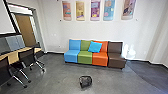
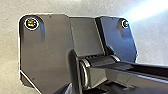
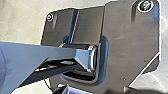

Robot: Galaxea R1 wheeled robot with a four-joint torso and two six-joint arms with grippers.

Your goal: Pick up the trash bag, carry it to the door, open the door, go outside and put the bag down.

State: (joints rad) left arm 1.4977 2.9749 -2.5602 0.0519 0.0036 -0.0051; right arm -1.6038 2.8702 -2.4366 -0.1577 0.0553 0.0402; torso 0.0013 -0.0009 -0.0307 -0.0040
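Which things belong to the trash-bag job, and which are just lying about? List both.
Job:
small black object on floor, probably bag or bin
tall brown door, possibly

Lying about:
bright blue square cushion
four-coloured armless sofa
black wheeled chairs

Seemingly an office: sofa [image 1: 85, 58], chairs [image 1: 26, 56].

At twelve o'clock, a low sofa [image 1: 85, 60] in light blue, green, orange and dark brown sections stood before a plain white wall [image 1: 55, 37], a square bright-blue cushion [image 1: 95, 47] leaning across its green and orange backs. Five tall, colourful panels [image 1: 95, 11] hung above. At ten o'clock, black-backed chairs [image 1: 26, 56] with shiny metal legs stood beside a pale wood-topped table [image 1: 12, 58]. The smooth grey floor [image 1: 52, 72] darkened past a curved edge at two o'clock.
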